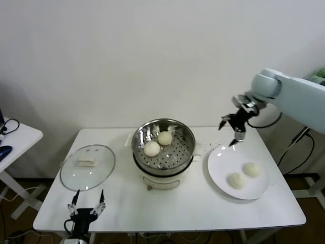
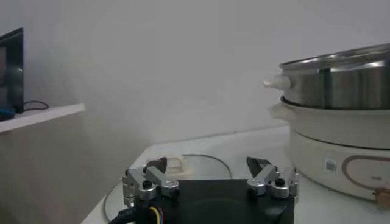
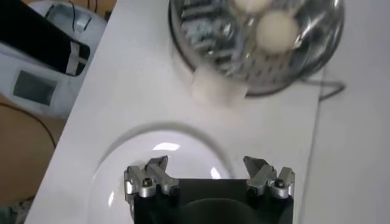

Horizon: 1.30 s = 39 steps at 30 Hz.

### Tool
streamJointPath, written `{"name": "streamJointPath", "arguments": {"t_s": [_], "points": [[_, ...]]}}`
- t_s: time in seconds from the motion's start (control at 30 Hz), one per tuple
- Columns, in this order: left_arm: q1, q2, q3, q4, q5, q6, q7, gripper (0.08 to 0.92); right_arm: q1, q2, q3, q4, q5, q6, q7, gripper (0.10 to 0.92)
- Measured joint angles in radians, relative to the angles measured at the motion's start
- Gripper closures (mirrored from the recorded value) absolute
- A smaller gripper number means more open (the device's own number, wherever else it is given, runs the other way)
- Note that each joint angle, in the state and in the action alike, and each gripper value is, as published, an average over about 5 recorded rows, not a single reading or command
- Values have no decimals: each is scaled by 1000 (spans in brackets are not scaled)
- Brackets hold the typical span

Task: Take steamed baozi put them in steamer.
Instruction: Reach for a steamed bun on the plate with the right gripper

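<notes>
lid (image 1: 87,167) left of steamer (image 1: 163,147), plate (image 1: 237,173) right

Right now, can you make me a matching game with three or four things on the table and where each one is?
Things:
1. round shiny steel steamer pot
2. flat round glass lid
3. round white plate
4. open right tool

Places:
A. lying at the table's left
B. raised over the plate's far edge
C. mid-table, two cream buns inside
D. at the table's right, two cream buns on it

Pairs: 1-C, 2-A, 3-D, 4-B
</notes>
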Motion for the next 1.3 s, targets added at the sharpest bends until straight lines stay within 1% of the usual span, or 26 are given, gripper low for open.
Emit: {"name": "streamJointPath", "arguments": {"t_s": [0.23, 0.47, 0.77, 1.3], "points": [[11, -2, -6, -6, 8, 0, 1, 177, -172, -85, 128, 6, -114, 21, 15, 203], [29, -4, -15, -5, 10, -8, 1, 177, -331, -106, 232, -14, -198, 40, 29, 203], [42, 2, -22, 0, 7, -13, 1, 177, -451, -84, 307, -50, -258, 49, 51, 203], [45, -2, -26, 11, 8, -19, -1, 177, -532, 6, 358, -120, -304, 56, 74, 203]]}}
